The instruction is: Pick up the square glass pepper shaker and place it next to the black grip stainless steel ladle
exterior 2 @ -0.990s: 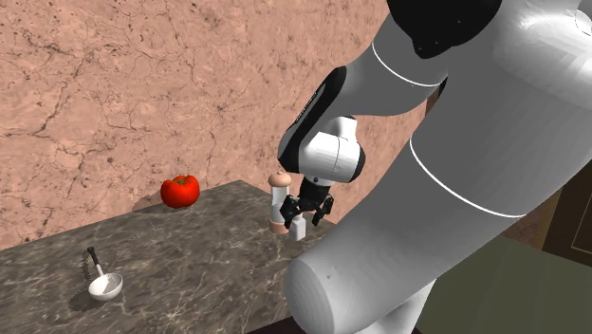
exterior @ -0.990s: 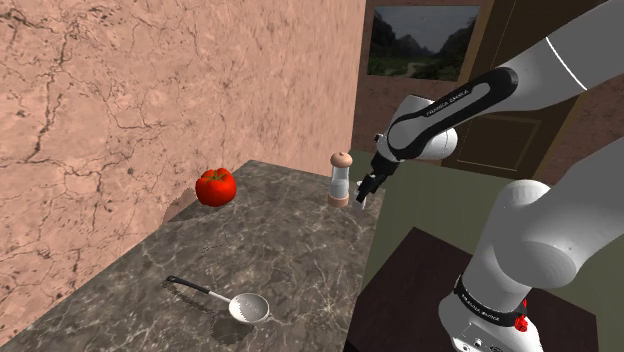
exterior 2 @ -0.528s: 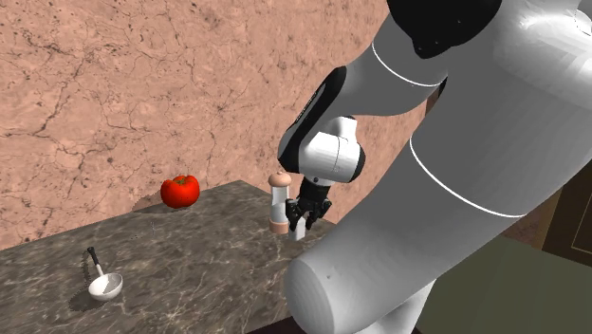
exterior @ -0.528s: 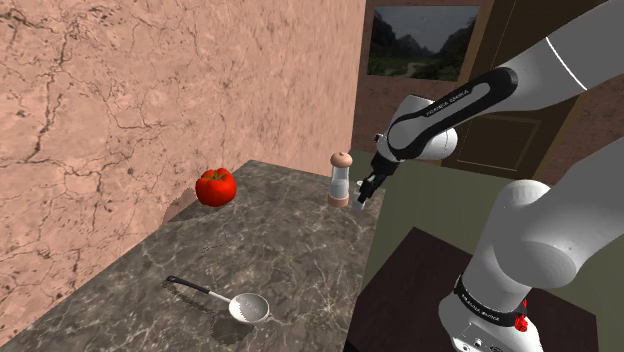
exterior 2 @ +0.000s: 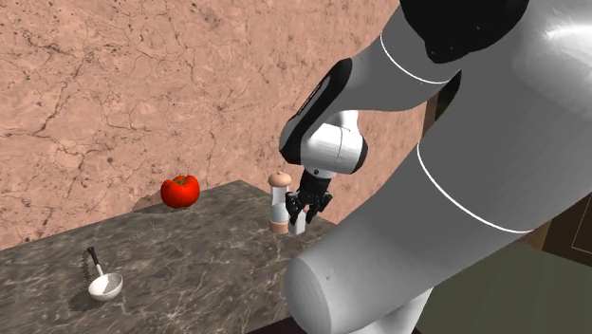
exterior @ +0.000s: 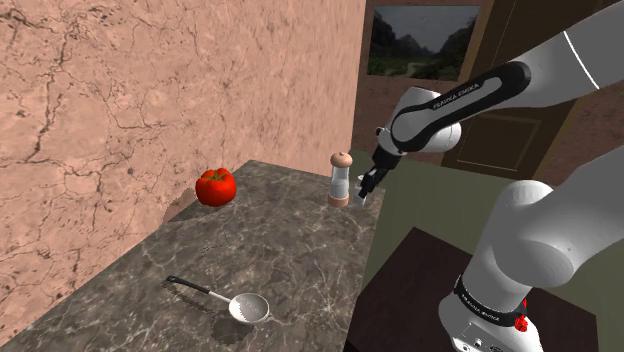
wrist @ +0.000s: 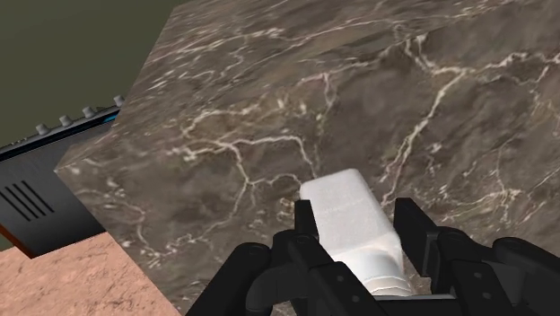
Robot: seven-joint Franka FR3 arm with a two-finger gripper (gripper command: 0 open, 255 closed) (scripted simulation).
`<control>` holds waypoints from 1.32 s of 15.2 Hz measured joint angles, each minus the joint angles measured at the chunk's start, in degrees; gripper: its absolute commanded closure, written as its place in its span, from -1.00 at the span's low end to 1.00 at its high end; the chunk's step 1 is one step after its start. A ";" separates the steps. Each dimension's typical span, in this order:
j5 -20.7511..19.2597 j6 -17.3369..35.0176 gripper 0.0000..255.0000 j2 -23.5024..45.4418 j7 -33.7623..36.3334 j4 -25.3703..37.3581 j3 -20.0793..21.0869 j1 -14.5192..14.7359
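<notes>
Starting at the fingers (wrist: 415, 232), we've got them clamped on the white square shaker (wrist: 345, 202), one black pad on each flat side, with its narrower ribbed end tucked back toward the palm and its blunt square end poking out past the tips. So the gripper (wrist: 356, 224) is definitely closed on it. Under it is the dark marble counter (wrist: 269, 99), and we honestly can't tell if the shaker is touching the surface or hanging just off it. From the second exterior view the gripper (exterior 2: 305, 213) points down near the counter's corner, with the shaker (exterior 2: 299, 226) just beside a taller grinder (exterior 2: 278, 202) that has a tan cap and base. In the shoulder view the gripper (exterior: 367, 190) sits right next to that grinder (exterior: 340, 180), on the shoulder view's right of it. A red tomato (exterior: 215, 186) rests by the pinkish stone wall (exterior: 150, 90). The ladle (exterior: 250, 308) lies well apart from all that, down at the near end of the counter (exterior: 290, 250), bowl toward the shoulder view's right.
</notes>
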 measured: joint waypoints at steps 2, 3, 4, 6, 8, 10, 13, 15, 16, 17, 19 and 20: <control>-0.42 -1.96 1.00 -1.26 0.81 0.72 0.78 -0.51; -0.62 -3.01 1.00 -1.97 1.35 1.09 1.28 -0.75; -0.91 -4.20 1.00 -2.82 1.64 1.44 1.60 -1.15; -1.20 -6.12 1.00 -3.88 2.22 2.30 2.15 -1.54; -1.40 -8.18 1.00 -5.05 3.08 3.24 2.95 -1.79; -1.63 -10.15 1.00 -5.91 3.40 4.34 3.28 -2.12; -1.75 -12.81 1.00 -7.05 4.16 5.91 3.98 -2.33; -1.90 -14.62 1.00 -7.92 4.57 6.86 4.39 -2.55; -1.98 -15.54 1.00 -8.53 4.85 7.20 4.67 -2.70; -2.02 -16.59 1.00 -8.92 5.06 7.87 4.87 -2.78; -2.04 -18.39 1.00 -9.50 5.50 9.11 5.30 -2.83; -2.05 -19.24 1.00 -9.82 5.69 9.65 5.47 -2.87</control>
